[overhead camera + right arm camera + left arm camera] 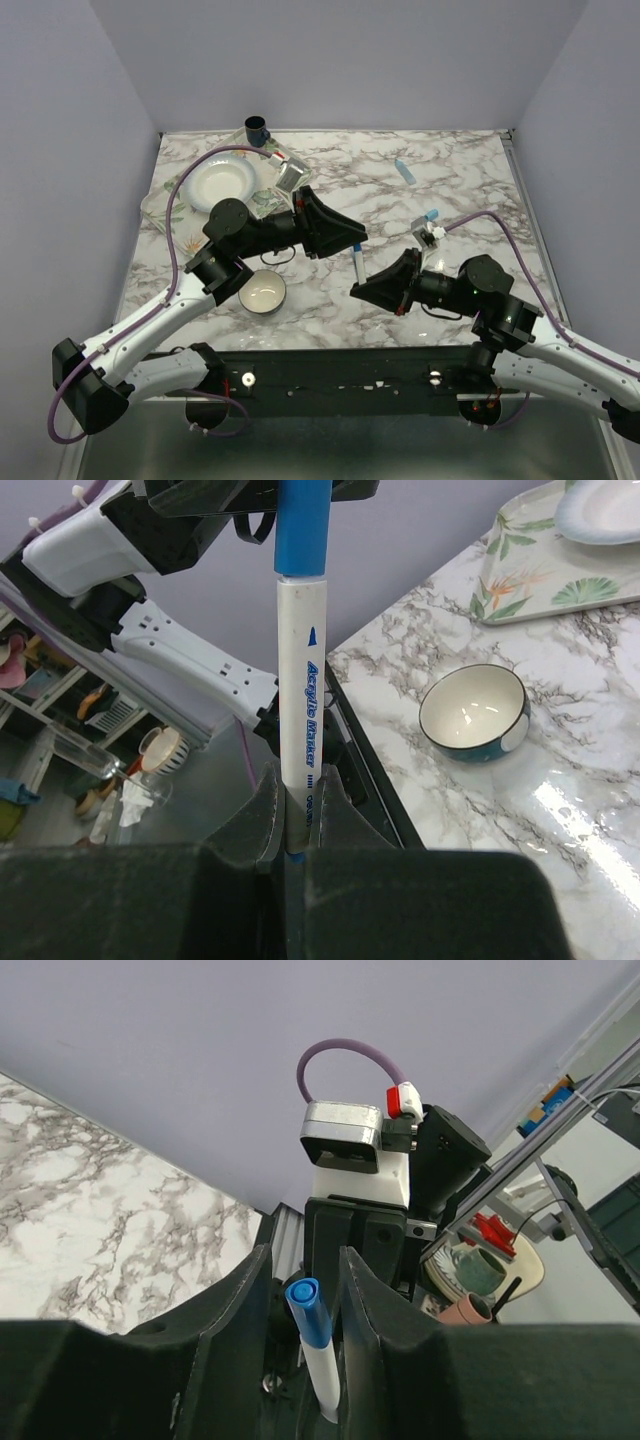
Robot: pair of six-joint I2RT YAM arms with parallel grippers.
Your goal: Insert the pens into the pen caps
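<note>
Right jaws clenched on the white pen [300, 700], upright over the counter [480, 810]. Left jaws loose round its blue cap [305, 1312], not gripping. If I'm off-axis, cap prob jams or pen slips.

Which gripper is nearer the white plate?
Left. Left gripper sits right of the white plate; the right gripper, holding the pen, lies farther, toward the table's near edge.

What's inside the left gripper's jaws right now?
The blue end of a white-barrelled acrylic marker stands inside the left gripper, with gaps on both sides. Whatever sits under the blue part is covered. The marker's other end is hidden in the shut right gripper.
</note>
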